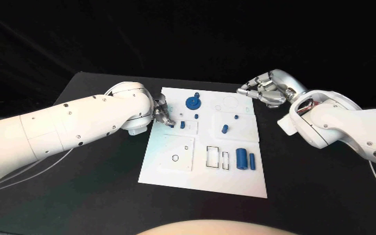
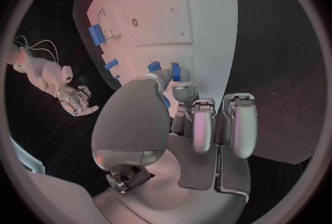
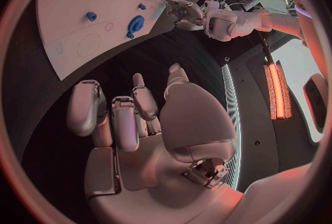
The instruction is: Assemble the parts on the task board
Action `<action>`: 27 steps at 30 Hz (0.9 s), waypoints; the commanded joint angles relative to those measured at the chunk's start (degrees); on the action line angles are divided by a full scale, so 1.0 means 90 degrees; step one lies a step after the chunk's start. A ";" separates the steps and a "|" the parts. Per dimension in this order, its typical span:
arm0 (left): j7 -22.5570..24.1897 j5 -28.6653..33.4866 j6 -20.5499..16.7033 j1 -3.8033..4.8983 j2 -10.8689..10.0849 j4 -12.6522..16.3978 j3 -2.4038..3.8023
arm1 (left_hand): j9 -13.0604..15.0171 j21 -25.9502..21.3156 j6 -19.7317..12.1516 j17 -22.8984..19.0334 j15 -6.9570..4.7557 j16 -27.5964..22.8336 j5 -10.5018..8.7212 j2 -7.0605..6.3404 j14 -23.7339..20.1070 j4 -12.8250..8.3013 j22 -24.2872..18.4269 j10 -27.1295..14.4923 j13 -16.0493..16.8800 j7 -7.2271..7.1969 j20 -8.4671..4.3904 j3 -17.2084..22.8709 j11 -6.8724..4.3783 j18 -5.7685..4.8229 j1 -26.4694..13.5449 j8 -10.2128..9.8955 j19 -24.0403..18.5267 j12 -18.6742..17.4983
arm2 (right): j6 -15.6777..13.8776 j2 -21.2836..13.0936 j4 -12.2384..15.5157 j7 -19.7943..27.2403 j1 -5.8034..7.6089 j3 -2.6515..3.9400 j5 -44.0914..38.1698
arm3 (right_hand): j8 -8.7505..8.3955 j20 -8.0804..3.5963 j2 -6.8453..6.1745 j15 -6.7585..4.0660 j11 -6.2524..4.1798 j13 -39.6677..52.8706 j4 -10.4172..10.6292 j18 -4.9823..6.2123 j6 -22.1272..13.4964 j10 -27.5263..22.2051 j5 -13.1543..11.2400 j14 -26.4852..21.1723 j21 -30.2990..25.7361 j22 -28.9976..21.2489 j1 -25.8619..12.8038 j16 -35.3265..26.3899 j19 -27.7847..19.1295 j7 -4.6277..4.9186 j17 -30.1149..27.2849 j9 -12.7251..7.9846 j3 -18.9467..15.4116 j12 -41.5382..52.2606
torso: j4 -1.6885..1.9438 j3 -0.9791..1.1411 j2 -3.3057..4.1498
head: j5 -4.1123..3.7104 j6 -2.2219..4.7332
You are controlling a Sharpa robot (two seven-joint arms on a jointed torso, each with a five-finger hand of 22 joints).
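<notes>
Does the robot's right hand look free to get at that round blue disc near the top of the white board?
Probably yes. The right hand hovers off the far right corner of the white task board, holding nothing, and bare board lies between it and the round blue disc. The left hand sits at the opposite edge.

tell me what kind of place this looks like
Likely a robotics lab or test cell: a black table holds a white task board with small blue parts, worked by two robot hands against a dark backdrop.

A black table (image 1: 94,191) spreads under everything, matte and dark (its far edge melts into the black backdrop (image 1: 188,23)). Thin white cables (image 1: 23,172) trail over it at the near left. An orange-lit strip (image 3: 276,88), possibly a lamp, glows beyond it.
</notes>
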 commanded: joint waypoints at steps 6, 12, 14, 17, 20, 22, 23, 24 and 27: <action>-0.0098 -0.0100 0.0145 -0.0003 0.0023 0.0010 -0.0003 | 0.0007 0.0021 0.0048 0.1674 -0.0017 0.0016 0.0013 -0.0035 0.0669 -0.0718 0.1559 0.0043 -0.0010 -0.0113 0.0003 0.0747 0.0000 -0.0061 0.0037 0.0050 0.0565 0.0021 | 0.0053 0.0001 0.0016 0.0040 -0.0005 0.0000 -0.0049 | 0.0030 -0.0015 0.0050 -0.0057 -0.0031 0.0008 -0.0017 0.0085 -0.0032 0.0035 0.0041 0.0377 -0.0015 0.0202 0.0007 -0.0031 0.0037 -0.0009 0.0456 0.0007 -0.0007 0.0021 | -0.0002 0.0003 0.0002 | 0.0003 -0.0011; -0.0090 -0.0102 0.0195 -0.0002 0.0046 0.0004 -0.0004 | 0.0007 0.0020 0.0048 0.1674 -0.0014 0.0016 -0.0039 -0.0064 0.0669 -0.0714 0.1558 0.0064 0.0019 -0.0115 0.0002 0.0757 0.0002 -0.0061 -0.0026 0.0083 0.0565 0.0051 | 0.0053 -0.0007 0.0024 0.0038 -0.0005 0.0000 -0.0049 | 0.0030 -0.0015 0.0050 -0.0057 -0.0031 0.0008 -0.0017 0.0085 -0.0032 0.0035 0.0041 0.0377 -0.0015 0.0202 0.0007 -0.0031 0.0037 -0.0009 0.0456 0.0007 -0.0007 0.0021 | -0.0003 0.0005 0.0001 | -0.0005 -0.0027; -0.0092 -0.0102 0.0218 -0.0002 0.0054 -0.0001 -0.0004 | 0.0006 0.0022 0.0053 0.1674 -0.0014 0.0016 -0.0062 -0.0090 0.0669 -0.0710 0.1561 0.0074 0.0034 -0.0121 0.0003 0.0752 0.0000 -0.0061 -0.0062 0.0100 0.0566 0.0066 | 0.0053 -0.0010 0.0026 0.0038 -0.0005 0.0000 -0.0049 | 0.0030 -0.0015 0.0050 -0.0057 -0.0031 0.0008 -0.0017 0.0085 -0.0032 0.0035 0.0041 0.0377 -0.0015 0.0202 0.0007 -0.0031 0.0037 -0.0009 0.0456 0.0007 -0.0007 0.0021 | -0.0002 0.0003 0.0002 | -0.0010 -0.0027; -0.0103 -0.0103 0.0250 -0.0002 0.0065 -0.0008 -0.0004 | 0.0005 0.0021 0.0061 0.1674 -0.0016 0.0016 -0.0082 -0.0119 0.0669 -0.0707 0.1560 0.0081 0.0038 -0.0129 0.0003 0.0743 -0.0005 -0.0061 -0.0097 0.0120 0.0566 0.0073 | 0.0053 -0.0014 0.0029 0.0038 -0.0005 0.0000 -0.0049 | 0.0030 -0.0015 0.0050 -0.0057 -0.0031 0.0008 -0.0017 0.0085 -0.0032 0.0035 0.0041 0.0377 -0.0015 0.0202 0.0007 -0.0031 0.0037 -0.0009 0.0456 0.0007 -0.0007 0.0021 | -0.0005 0.0004 0.0003 | -0.0014 -0.0034; -0.0118 -0.0115 0.0281 -0.0002 0.0077 -0.0016 -0.0005 | 0.0004 0.0024 0.0067 0.1674 -0.0018 0.0016 -0.0099 -0.0139 0.0669 -0.0703 0.1565 0.0084 0.0038 -0.0135 0.0003 0.0735 -0.0008 -0.0063 -0.0121 0.0133 0.0569 0.0077 | 0.0052 -0.0017 0.0031 0.0038 -0.0005 0.0000 -0.0049 | 0.0030 -0.0015 0.0050 -0.0057 -0.0031 0.0008 -0.0017 0.0085 -0.0032 0.0035 0.0041 0.0377 -0.0015 0.0202 0.0007 -0.0031 0.0037 -0.0009 0.0456 0.0007 -0.0007 0.0021 | -0.0005 0.0004 0.0001 | -0.0014 -0.0040; -0.0128 -0.0128 0.0298 -0.0002 0.0083 -0.0020 -0.0005 | 0.0003 0.0025 0.0072 0.1674 -0.0020 0.0016 -0.0110 -0.0151 0.0669 -0.0701 0.1566 0.0089 0.0045 -0.0140 0.0003 0.0730 -0.0011 -0.0063 -0.0136 0.0141 0.0570 0.0083 | 0.0052 -0.0019 0.0032 0.0039 -0.0005 0.0000 -0.0049 | 0.0030 -0.0015 0.0050 -0.0057 -0.0031 0.0008 -0.0017 0.0085 -0.0032 0.0035 0.0041 0.0377 -0.0015 0.0202 0.0007 -0.0031 0.0037 -0.0009 0.0456 0.0007 -0.0007 0.0021 | -0.0006 0.0003 0.0000 | -0.0019 -0.0043; -0.0132 -0.0133 0.0303 -0.0002 0.0085 -0.0022 -0.0005 | 0.0003 0.0025 0.0074 0.1674 -0.0020 0.0016 -0.0113 -0.0154 0.0669 -0.0700 0.1566 0.0091 0.0047 -0.0141 0.0003 0.0728 -0.0012 -0.0063 -0.0140 0.0144 0.0570 0.0085 | 0.0051 -0.0020 0.0033 0.0039 -0.0005 0.0000 -0.0049 | 0.0030 -0.0015 0.0050 -0.0057 -0.0031 0.0008 -0.0017 0.0085 -0.0032 0.0035 0.0041 0.0377 -0.0015 0.0202 0.0007 -0.0031 0.0037 -0.0009 0.0456 0.0007 -0.0007 0.0021 | -0.0007 0.0003 0.0000 | -0.0020 -0.0042; -0.0137 -0.0137 0.0311 -0.0002 0.0087 -0.0023 -0.0005 | 0.0003 0.0026 0.0076 0.1674 -0.0021 0.0016 -0.0116 -0.0158 0.0669 -0.0700 0.1567 0.0092 0.0047 -0.0143 0.0003 0.0727 -0.0013 -0.0063 -0.0144 0.0147 0.0571 0.0087 | 0.0051 -0.0021 0.0033 0.0039 -0.0005 0.0000 -0.0049 | 0.0030 -0.0015 0.0050 -0.0057 -0.0031 0.0008 -0.0017 0.0085 -0.0032 0.0035 0.0041 0.0377 -0.0015 0.0202 0.0007 -0.0031 0.0037 -0.0009 0.0456 0.0007 -0.0007 0.0021 | -0.0005 0.0002 -0.0001 | -0.0022 -0.0042; -0.0153 -0.0147 0.0328 -0.0002 0.0092 -0.0027 -0.0005 | 0.0002 0.0030 0.0093 0.1674 -0.0027 0.0016 -0.0135 -0.0182 0.0669 -0.0697 0.1574 0.0103 0.0056 -0.0156 0.0003 0.0715 -0.0022 -0.0065 -0.0173 0.0169 0.0576 0.0098 | 0.0050 -0.0022 0.0033 0.0039 -0.0005 0.0000 -0.0049 | 0.0030 -0.0015 0.0050 -0.0057 -0.0031 0.0008 -0.0017 0.0085 -0.0032 0.0035 0.0041 0.0377 -0.0015 0.0202 0.0007 -0.0031 0.0037 -0.0009 0.0456 0.0007 -0.0007 0.0021 | -0.0002 0.0002 -0.0002 | -0.0026 -0.0048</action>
